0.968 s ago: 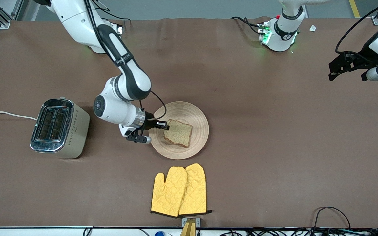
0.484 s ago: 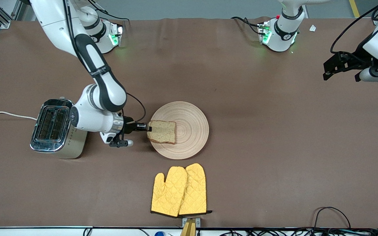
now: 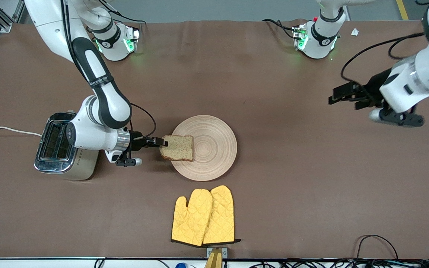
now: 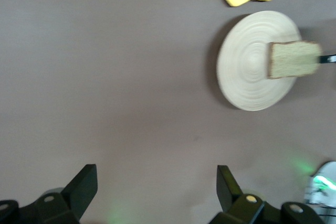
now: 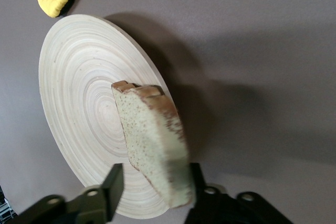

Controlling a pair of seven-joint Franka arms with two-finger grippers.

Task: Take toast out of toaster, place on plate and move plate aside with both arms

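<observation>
The toast (image 3: 178, 148) hangs half over the rim of the round wooden plate (image 3: 214, 160), at the plate's edge toward the toaster. My right gripper (image 3: 161, 142) is opening at the toast's edge and letting it go, just above the plate. In the right wrist view the toast (image 5: 149, 135) rises between the gripper's (image 5: 155, 182) fingers over the plate (image 5: 79, 87). My left gripper (image 3: 343, 98) is open and empty, over bare table toward the left arm's end. The left wrist view shows its own jaws (image 4: 155, 182) wide apart, with the plate (image 4: 247, 72) and toast (image 4: 294, 60) farther off.
A steel toaster (image 3: 50, 149) stands at the right arm's end, partly under the right arm's wrist. Two yellow oven mitts (image 3: 203, 216) lie nearer to the front camera than the plate. Cables run along the table's front edge.
My right gripper has drawn back toward the toaster, taking the toast from the plate's middle to its rim. My left arm has swung in from the table's end toward the plate.
</observation>
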